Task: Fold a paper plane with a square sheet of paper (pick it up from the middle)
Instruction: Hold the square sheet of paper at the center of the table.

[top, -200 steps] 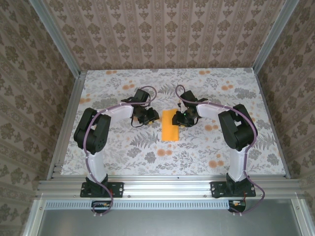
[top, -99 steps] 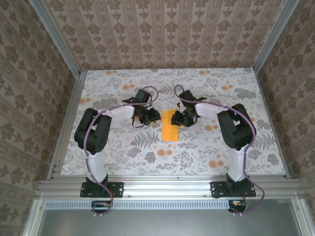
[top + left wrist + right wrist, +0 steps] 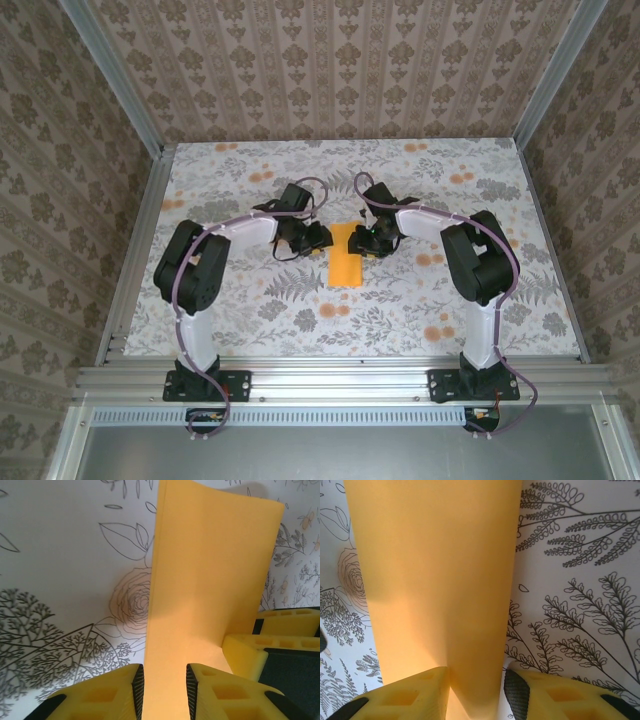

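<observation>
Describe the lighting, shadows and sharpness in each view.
Top external view: soft, even light, no glare, the square sheet of paper small but sharp. Left wrist view: the sheet's far half lies in soft shadow, its near half bright; table print crisp. Right wrist view: a similar shadow darkens the sheet's near part; leaf prints sharp.

The square sheet of paper (image 3: 345, 265) is plain bright orange-yellow. From above it shows as a narrow rectangle, longer than it is wide, not a full square. It lies near the middle of the table (image 3: 250, 320), its long sides running away from the near edge. Up close its surface is smooth and unmarked, and it bows gently upward along its length instead of lying fully flat.
</observation>
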